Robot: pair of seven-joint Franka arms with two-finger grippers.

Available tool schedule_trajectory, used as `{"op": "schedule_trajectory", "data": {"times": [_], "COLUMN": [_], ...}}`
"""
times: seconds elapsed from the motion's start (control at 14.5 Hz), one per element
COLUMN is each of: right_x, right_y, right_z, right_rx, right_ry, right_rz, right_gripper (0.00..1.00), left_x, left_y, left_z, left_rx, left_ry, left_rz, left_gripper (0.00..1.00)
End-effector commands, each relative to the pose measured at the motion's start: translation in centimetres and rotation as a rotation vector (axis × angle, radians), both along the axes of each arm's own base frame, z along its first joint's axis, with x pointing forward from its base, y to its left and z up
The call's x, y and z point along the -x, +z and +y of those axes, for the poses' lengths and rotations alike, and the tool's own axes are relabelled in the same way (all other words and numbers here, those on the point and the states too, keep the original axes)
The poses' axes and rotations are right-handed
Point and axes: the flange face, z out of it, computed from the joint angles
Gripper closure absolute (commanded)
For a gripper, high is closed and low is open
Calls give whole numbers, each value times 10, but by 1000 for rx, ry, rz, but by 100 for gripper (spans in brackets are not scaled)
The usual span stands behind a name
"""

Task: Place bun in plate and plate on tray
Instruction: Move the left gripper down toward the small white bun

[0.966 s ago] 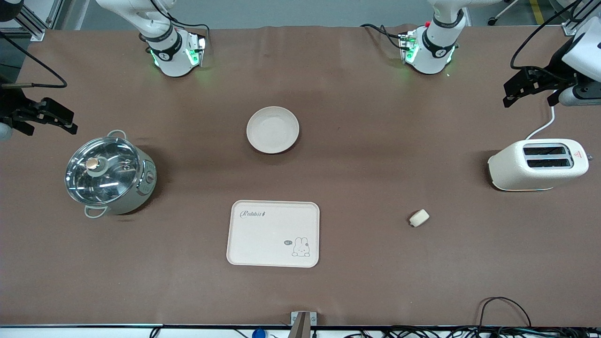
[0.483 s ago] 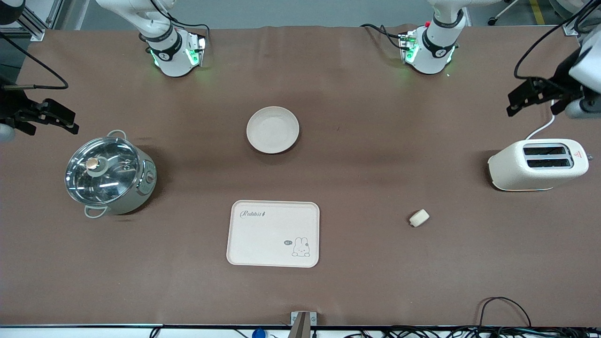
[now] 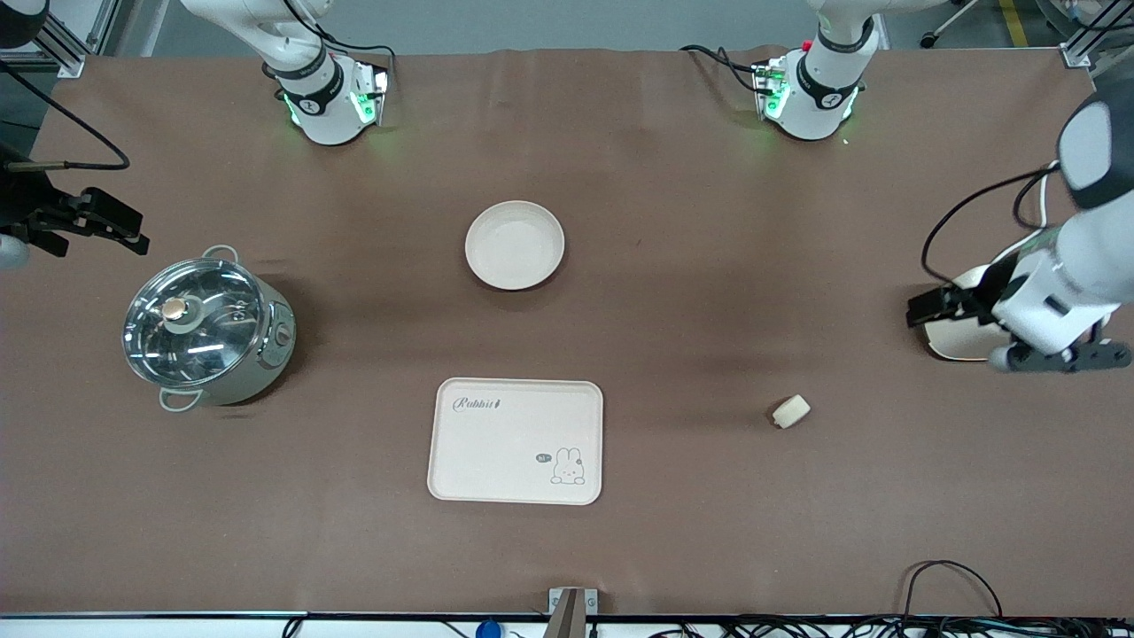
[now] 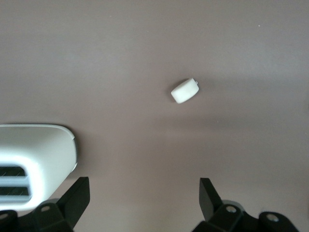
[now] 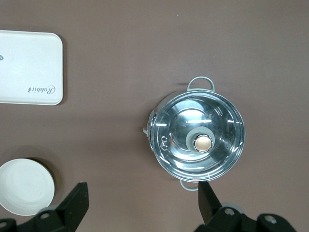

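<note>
The left gripper point(image 3: 930, 307) hangs in the air over the toaster point(image 3: 952, 341) at the left arm's end of the brown desk point(image 3: 709, 496), its two black fingers point(image 4: 77, 198) spread wide with nothing between them. Seen from the left wrist, the bun point(image 4: 185, 91) lies bare on the desk out ahead of those fingertips, well apart from them, and the toaster's cream corner point(image 4: 36, 154) sits just beside one finger.

In the front view the bun point(image 3: 790, 411), small and cream-white, rests alone on the desk, nearer to the front camera than the toaster and between the toaster and the tray point(image 3: 516, 440). The tray lies flat toward the desk's front edge with its script mark and rabbit drawing face up and nothing on it. The plate point(image 3: 515, 245) stands by itself on the desk, farther from the front camera than the tray, and holds nothing.

The right gripper point(image 3: 89, 223) waits in the air at the right arm's end of the desk, over the edge just beside the lidded steel pot point(image 3: 205, 326). Its fingers point(image 5: 72, 205) are likewise spread apart and hold nothing. The right wrist view looks straight down on the pot point(image 5: 197, 140), with its glass lid and round knob, ahead of the fingertips; the plate point(image 5: 26, 186) shows close beside one finger and a corner of the tray point(image 5: 30, 67) farther out.
</note>
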Motion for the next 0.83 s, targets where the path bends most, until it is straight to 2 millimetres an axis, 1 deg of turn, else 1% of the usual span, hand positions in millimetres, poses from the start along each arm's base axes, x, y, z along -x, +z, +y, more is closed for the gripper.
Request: {"op": "schedule_trajectory", "data": {"times": [0.0, 0.14, 0.28, 0.41, 0.48, 0.62, 0.76], "right_x": [3, 3, 2, 1, 1, 1, 2], "right_y": [3, 1, 0, -3, -4, -3, -4], "right_z": [3, 1, 2, 1, 0, -2, -2], "right_rx": [-11, -11, -11, -11, -13, -11, -11], "right_ry": [-1, -4, -2, -5, -7, -9, -9], "right_rz": [-12, -8, -8, -3, 1, 0, 4], "right_gripper": [0, 0, 0, 0, 0, 0, 0], "left_x": [-15, -22, -28, -28, -27, -28, -30], "left_y": [-48, -85, -123, -163, -178, -209, -230], "left_z": [-4, -9, -8, -11, -11, -22, -27], "left_rx": [14, 21, 28, 40, 42, 46, 50], "left_ry": [8, 6, 12, 43, 68, 121, 205], "left_rz": [-19, -42, -46, -54, -74, -71, -65], "left_gripper": [0, 0, 0, 0, 1, 7, 13]}}
